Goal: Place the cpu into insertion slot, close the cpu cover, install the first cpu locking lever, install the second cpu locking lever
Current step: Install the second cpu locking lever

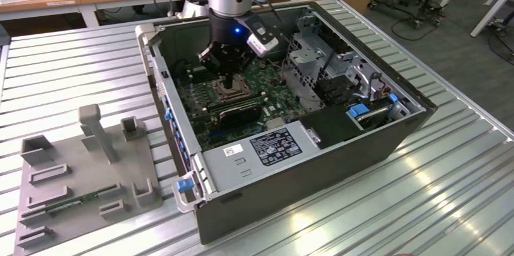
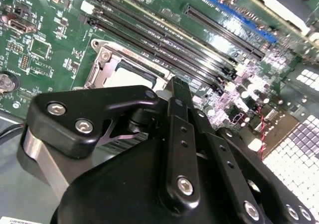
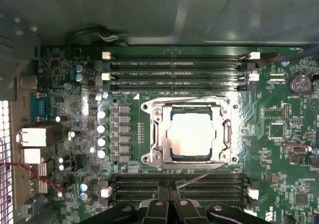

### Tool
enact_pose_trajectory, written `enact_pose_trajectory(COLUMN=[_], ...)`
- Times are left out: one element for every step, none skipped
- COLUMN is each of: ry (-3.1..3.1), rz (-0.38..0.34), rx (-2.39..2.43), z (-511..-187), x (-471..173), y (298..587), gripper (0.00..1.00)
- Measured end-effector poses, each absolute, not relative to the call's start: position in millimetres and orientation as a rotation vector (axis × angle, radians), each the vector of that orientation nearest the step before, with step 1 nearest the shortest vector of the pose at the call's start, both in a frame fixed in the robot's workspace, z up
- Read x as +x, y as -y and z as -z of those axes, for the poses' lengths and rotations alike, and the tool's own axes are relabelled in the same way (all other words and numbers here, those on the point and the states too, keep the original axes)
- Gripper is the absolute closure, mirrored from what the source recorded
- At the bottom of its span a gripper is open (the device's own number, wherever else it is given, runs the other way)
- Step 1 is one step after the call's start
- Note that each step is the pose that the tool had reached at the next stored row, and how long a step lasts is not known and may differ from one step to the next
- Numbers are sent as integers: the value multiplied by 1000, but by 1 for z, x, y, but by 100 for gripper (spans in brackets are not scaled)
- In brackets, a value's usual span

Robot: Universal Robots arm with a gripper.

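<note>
The gripper [image 3: 169, 204] hangs just above the board with its fingers pressed together, holding nothing. The chip [image 3: 192, 134] already lies in the socket [image 3: 156, 157] and the cover [image 3: 228, 134] looks folded down around it. From the gripper tips a thin lever [image 3: 199, 176] runs toward two o'clock along the socket's near edge; I'd judge it not yet latched. Doing this well calls for pushing squarely on the lever's end without scraping the memory slots [image 3: 179, 184] beside it. Farther off, more memory slots [image 3: 179, 74] lie at twelve. In the exterior view the case wall [image 1: 161, 87] and drive cage [image 1: 309, 51] hem the arm in.
</note>
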State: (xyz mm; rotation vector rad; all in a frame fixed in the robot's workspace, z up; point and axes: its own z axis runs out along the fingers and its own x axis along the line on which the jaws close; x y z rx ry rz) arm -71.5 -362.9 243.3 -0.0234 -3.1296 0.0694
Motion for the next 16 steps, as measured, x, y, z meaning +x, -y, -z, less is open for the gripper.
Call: enact_pose_trajectory(ry=[3130,3130,3130,3130,3130,3130,3130,3130,3130,3130,3130,3130,3130,3130,3130,3130], rz=[-69,-69,-68,-68,-68,-68,-67,-67,-67,-67,-67,-67,-67,-67,-67,-66], rx=[-23,-23,-23,-23,-23,-23,-23,-23,-23,-23,-23,-23,-23,-24,-23,-23], z=[-243,-243,-242,-242,-241,-240,-238,-237,-235,-233,-231,-230,-228,-227,-225,-224], x=[-71,-71,-71,-71,-71,-71,-71,-71,-71,-71,-71,-71,-72,-72,-72,-72], y=[362,362,362,362,362,362,362,362,362,362,362,362,361,361,361,361], gripper=[89,89,89,89,89,89,89,89,89,89,89,89,89,89,89,89])
